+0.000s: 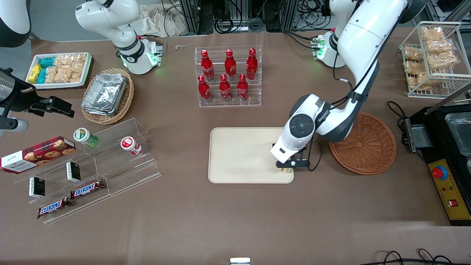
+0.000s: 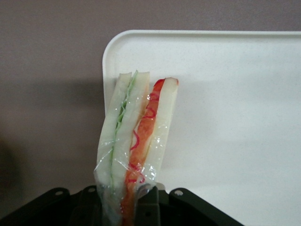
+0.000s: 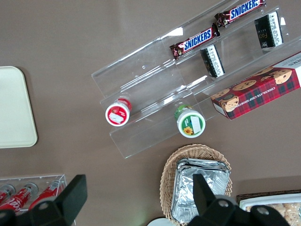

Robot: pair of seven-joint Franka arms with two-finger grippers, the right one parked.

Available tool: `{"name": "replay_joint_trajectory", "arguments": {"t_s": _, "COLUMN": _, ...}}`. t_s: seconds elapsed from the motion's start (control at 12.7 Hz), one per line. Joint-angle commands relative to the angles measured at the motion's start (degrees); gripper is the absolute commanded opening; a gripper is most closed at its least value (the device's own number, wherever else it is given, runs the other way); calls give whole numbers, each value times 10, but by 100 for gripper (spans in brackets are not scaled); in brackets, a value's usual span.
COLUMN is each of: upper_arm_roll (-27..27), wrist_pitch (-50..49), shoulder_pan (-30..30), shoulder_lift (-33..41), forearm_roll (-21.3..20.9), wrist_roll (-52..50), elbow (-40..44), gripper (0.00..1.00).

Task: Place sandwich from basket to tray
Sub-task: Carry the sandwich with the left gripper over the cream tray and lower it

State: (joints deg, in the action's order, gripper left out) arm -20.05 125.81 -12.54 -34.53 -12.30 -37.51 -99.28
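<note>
my arm reaches out from its base over the counter [image 1: 235,228], elbow bent above the basket [image 1: 368,151], wrist turned down so my tool [image 1: 285,168] hangs low over the corner of the tray [image 1: 239,154] that lies nearest the basket and the front camera. my tool is clamped on the sandwich [image 2: 136,141]: in the wrist view the wedge stands out from between the black fingers [image 2: 150,207], wrapped in clear film, with pale bread slices, a green layer and a red-orange layer showing along its cut edge. the sandwich is over the tray's corner, part of it past the rim above the brown counter; i cannot tell whether it touches the tray. in the front view only a small pale bit of it shows under my tool.

the basket sits just beside the tray, toward my end of the counter, with nothing visible in the part my arm leaves uncovered. the rest of the tray's surface is bare. farther from the front camera, a clear rack [image 1: 228,77] holds six red bottles. toward the parked arm's end, a paler wicker basket [image 1: 108,96] holds stacked foil trays, and a white tray [image 1: 59,70] holds snack packets.
</note>
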Motion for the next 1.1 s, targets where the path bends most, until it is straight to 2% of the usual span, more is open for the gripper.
{"name": "replay_joint_trajectory", "arguments": {"t_s": 0.0, "upper_arm_roll": 2, "wrist_pitch": -7, "shoulder_pan": -6, "shoulder_lift": -28, "forearm_roll": -21, "wrist_roll": -7, "elbow": 26, "gripper": 0}}
{"name": "replay_joint_trajectory", "arguments": {"t_s": 0.16, "upper_arm_roll": 2, "wrist_pitch": -6, "shoulder_pan": -6, "shoulder_lift": -34, "forearm_roll": -26, "wrist_roll": -6, "elbow": 26, "gripper": 0}}
{"name": "replay_joint_trajectory", "arguments": {"t_s": 0.24, "upper_arm_roll": 2, "wrist_pitch": -7, "shoulder_pan": -6, "shoulder_lift": -35, "forearm_roll": -28, "wrist_roll": -5, "elbow": 26, "gripper": 10}}
{"name": "replay_joint_trajectory", "arguments": {"t_s": 0.31, "upper_arm_roll": 2, "wrist_pitch": -7, "shoulder_pan": -6, "shoulder_lift": -36, "forearm_roll": -30, "wrist_roll": -5, "elbow": 26, "gripper": 66}}
{"name": "replay_joint_trajectory", "arguments": {"t_s": 0.39, "upper_arm_roll": 2, "wrist_pitch": -7, "shoulder_pan": -7, "shoulder_lift": -39, "forearm_roll": -40, "wrist_roll": -5, "elbow": 26, "gripper": 100}}
{"name": "replay_joint_trajectory", "arguments": {"t_s": 0.71, "upper_arm_roll": 1, "wrist_pitch": -12, "shoulder_pan": -10, "shoulder_lift": -39, "forearm_roll": -42, "wrist_roll": -13, "elbow": 50, "gripper": 100}}
{"name": "replay_joint_trajectory", "arguments": {"t_s": 1.02, "upper_arm_roll": 0, "wrist_pitch": -42, "shoulder_pan": -6, "shoulder_lift": -6, "forearm_roll": -34, "wrist_roll": -15, "elbow": 51, "gripper": 100}}
